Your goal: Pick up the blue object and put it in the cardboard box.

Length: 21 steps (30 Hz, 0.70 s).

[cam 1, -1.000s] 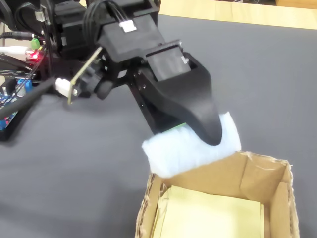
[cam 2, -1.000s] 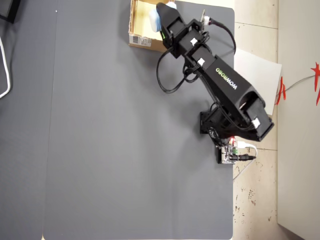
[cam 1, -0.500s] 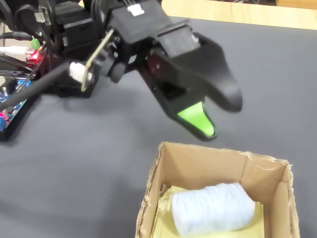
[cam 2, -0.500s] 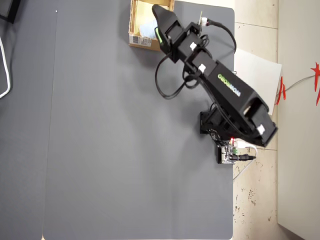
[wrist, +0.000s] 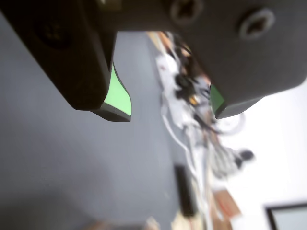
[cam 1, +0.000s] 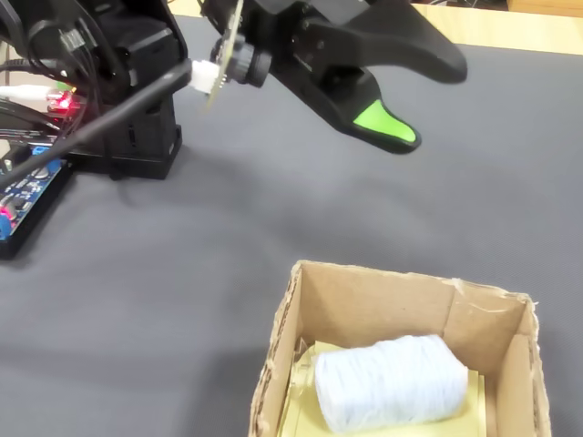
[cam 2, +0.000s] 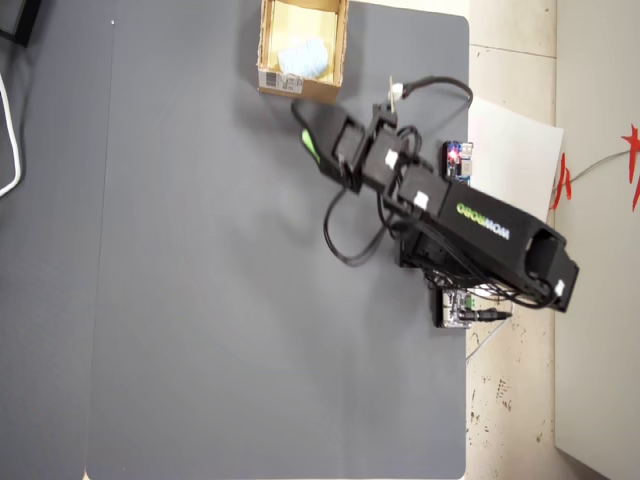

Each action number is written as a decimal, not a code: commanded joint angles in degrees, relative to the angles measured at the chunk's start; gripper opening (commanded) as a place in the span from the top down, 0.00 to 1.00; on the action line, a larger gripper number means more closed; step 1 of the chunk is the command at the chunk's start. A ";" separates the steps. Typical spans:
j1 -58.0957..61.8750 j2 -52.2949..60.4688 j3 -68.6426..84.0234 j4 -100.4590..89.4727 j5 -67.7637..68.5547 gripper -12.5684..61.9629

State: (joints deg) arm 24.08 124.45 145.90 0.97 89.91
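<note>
the blue object (cam 1: 390,382) lies inside the cardboard box (cam 1: 383,300) — my fingers (wrist: 170,108) are spread apart and hold nothing.

in the wrist view my two dark tips with green pads hang well apart above the grey table (wrist: 57,158), with only a blurred tangle of cables showing through the gap between them. in the fixed view i hover in the air above the table, behind the box and clear of it, one green pad (cam 1: 386,125) turned toward the camera. the pale block rests on the box's yellowish floor, lying crosswise and close to the far side. from overhead the box (cam 2: 266,40) sits at the table's top edge with the block (cam 2: 305,57) in it, a white label on its outer side, and my tips (cam 2: 309,142) are just below it — near, not touching.
</note>
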 commanded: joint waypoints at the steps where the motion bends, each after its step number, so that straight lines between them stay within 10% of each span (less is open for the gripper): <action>1: -2.46 2.64 -0.62 -2.64 2.99 0.40; 21: -17.05 11.07 22.85 -8.44 9.05 0.38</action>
State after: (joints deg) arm 7.38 130.69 170.16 -0.97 95.54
